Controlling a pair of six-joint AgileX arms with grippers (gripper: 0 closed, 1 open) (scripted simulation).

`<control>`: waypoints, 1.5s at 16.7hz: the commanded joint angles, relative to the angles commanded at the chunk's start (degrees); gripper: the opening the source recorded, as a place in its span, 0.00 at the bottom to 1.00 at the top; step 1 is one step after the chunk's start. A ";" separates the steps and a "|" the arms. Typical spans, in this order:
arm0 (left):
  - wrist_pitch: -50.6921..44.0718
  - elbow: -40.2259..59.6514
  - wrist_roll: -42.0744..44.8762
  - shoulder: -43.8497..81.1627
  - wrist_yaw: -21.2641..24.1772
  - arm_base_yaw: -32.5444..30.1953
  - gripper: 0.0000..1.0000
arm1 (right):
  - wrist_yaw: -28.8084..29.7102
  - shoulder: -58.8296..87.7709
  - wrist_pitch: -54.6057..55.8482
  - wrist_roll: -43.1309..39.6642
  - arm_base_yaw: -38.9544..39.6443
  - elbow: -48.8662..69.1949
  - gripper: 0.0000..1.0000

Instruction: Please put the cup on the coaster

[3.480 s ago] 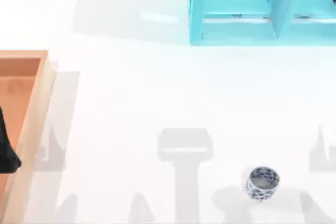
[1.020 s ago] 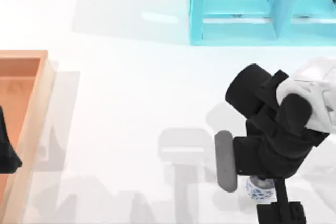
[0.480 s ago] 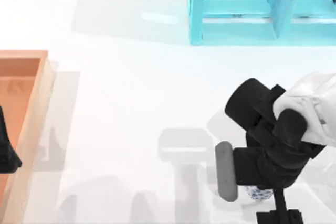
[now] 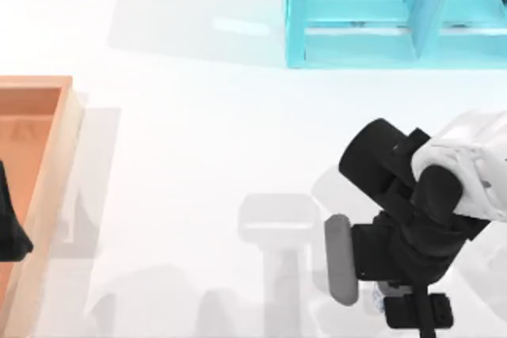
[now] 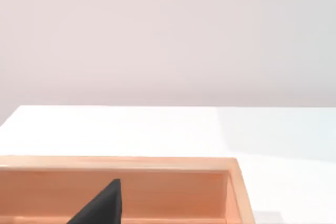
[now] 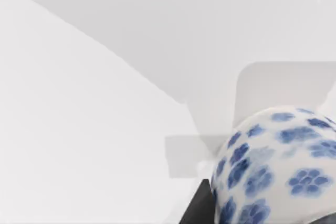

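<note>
The cup (image 6: 273, 166), white with blue flowers, looms close in the right wrist view. From above, just a sliver of the cup (image 4: 377, 300) peeks out under my right arm near the table's front edge on the right. My right gripper (image 4: 413, 311) is lowered around it and open, with one dark fingertip (image 6: 201, 209) right beside the cup's wall. At the far left, my left gripper (image 4: 11, 227) stays parked over a wooden tray. The coaster is out of view.
A wooden tray (image 4: 49, 164) with raised walls lies along the left edge, and its far wall (image 5: 157, 163) appears in the left wrist view. A turquoise shelf unit (image 4: 372, 13) stands at the back right.
My right arm came in over the cup and moved down, so it now covers nearly all of the cup. The left arm has not moved.
</note>
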 joint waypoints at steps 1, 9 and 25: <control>0.00 0.00 0.00 0.00 0.00 0.00 1.00 | 0.00 0.00 0.00 0.00 0.00 0.00 0.17; 0.00 0.00 0.00 0.00 0.00 0.00 1.00 | 0.00 0.00 0.00 0.00 0.00 0.00 0.00; 0.00 0.00 0.00 0.00 0.00 0.00 1.00 | -0.23 -3.38 -10.20 30.20 -37.06 7.47 0.00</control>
